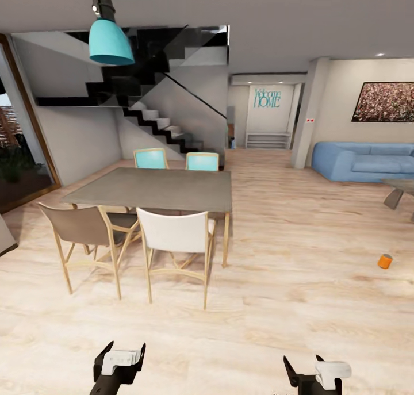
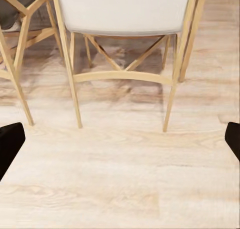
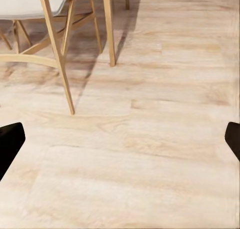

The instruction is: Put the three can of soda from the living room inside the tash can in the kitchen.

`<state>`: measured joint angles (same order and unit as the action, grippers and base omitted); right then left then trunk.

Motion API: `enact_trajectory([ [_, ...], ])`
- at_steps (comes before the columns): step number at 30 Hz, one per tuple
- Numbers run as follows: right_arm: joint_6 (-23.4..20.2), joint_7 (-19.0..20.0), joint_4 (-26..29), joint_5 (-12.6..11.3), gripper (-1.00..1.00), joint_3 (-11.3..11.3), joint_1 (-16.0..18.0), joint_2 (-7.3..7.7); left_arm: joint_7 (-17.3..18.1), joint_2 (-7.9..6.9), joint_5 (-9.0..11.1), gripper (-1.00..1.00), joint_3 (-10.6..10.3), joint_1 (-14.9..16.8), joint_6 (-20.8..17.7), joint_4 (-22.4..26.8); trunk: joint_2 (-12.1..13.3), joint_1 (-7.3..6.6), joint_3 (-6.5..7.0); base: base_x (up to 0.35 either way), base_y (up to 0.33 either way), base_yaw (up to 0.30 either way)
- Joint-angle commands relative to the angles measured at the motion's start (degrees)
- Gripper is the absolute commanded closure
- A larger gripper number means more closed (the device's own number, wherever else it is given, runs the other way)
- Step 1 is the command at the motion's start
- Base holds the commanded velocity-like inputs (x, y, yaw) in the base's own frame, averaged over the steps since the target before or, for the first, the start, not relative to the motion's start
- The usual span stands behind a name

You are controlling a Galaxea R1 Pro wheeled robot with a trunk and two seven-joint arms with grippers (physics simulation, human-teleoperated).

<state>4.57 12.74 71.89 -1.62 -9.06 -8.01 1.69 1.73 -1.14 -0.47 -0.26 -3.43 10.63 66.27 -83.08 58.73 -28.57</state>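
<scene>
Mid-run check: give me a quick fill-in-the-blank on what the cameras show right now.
1. The orange can lies on the ____.
2. The chair nearest the left pincer has a ____ seat back.
3. The lamp above the table is ____ in colour.
4. Both pincers, left and right, hold ____.

Missing words: floor; white; turquoise; nothing
</scene>
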Motion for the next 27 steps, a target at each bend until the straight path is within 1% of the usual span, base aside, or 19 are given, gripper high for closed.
enact_trajectory([
  [1, 0.0, 0.0, 0.0, 0.0, -1.00, 0.0, 0.0, 0.00, 0.0, 0.00, 0.0, -1.00, 0.0, 0.0, 0.0, 0.0, 0.0, 0.00, 0.00, 0.073, -0.277, -0.251],
  [24, 0.0, -0.1, 0.0, 0.0, -1.00, 0.0, 0.0, -0.02, 0.0, 0.00, -0.1, -1.00, 0.0, 0.0, -0.1, 0.0, 0.0, 0.00, 0.00, 0.093, -0.277, -0.251],
  [27, 0.0, -0.1, 0.0, 0.0, -1.00, 0.0, 0.0, -0.02, 0.1, 0.00, 0.1, -1.00, 0.0, 0.0, -0.1, 0.0, 0.0, 0.00, 0.00, 0.052, -0.178, -0.251],
])
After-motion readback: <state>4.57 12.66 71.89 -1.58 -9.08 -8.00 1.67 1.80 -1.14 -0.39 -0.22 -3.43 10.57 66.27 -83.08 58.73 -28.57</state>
